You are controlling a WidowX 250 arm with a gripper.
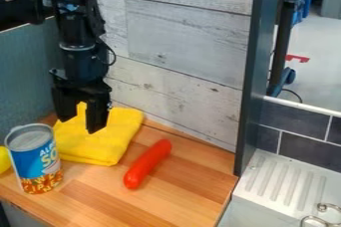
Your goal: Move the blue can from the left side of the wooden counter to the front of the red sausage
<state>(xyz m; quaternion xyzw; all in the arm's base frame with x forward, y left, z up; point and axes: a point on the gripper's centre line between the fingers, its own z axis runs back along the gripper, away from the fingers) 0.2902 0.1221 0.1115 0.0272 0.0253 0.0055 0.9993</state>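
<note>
The black gripper [81, 120] hangs at the upper left with its two fingers apart, open and holding nothing. Behind and below its fingertips lies a folded yellow cloth [110, 144] on the wooden counter. To the left of the cloth stands an upright can [37, 161] with a blue label, in front of the gripper. A red sausage-shaped toy [148, 164] lies slanted on the counter to the right of the cloth. Part of a yellow object [4, 160] shows at the left edge beside the can.
The wooden counter [180, 193] ends in front and at the right. A whitewashed plank wall [180, 47] rises behind it, with a teal panel [27, 74] at the left. A dark upright post [252, 81] divides it from a white ridged drainboard [283, 183] with metal rings [322, 219].
</note>
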